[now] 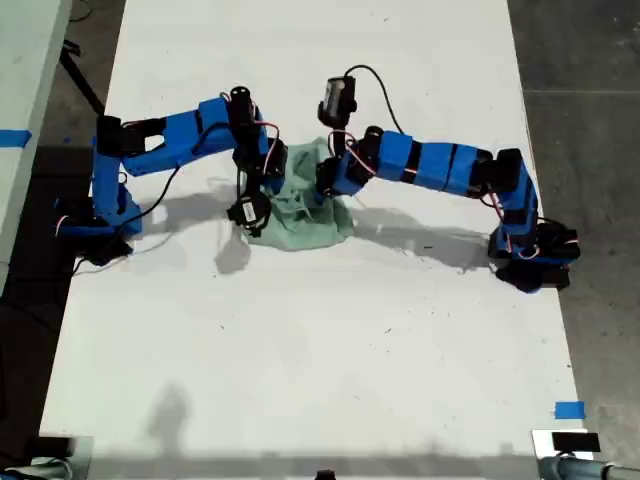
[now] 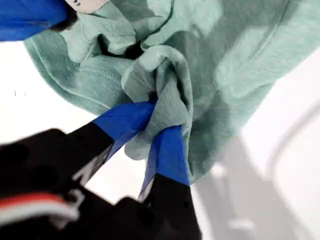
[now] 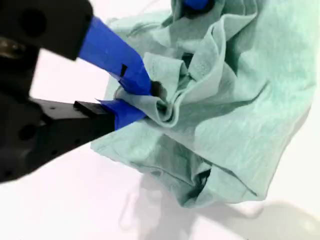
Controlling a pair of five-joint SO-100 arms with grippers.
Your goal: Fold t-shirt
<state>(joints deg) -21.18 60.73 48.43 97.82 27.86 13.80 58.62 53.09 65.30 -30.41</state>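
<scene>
While my first claw and my second claw each pinch a bunch of the crumpled t-shirt on the tabletop, no fold looks made yet.

The t-shirt lies bunched on the table between both arms.

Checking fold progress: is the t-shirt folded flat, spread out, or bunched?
Bunched. The t-shirt sits crumpled on the table, both end effectors pinching gathered cloth folds in the wrist views.
</scene>
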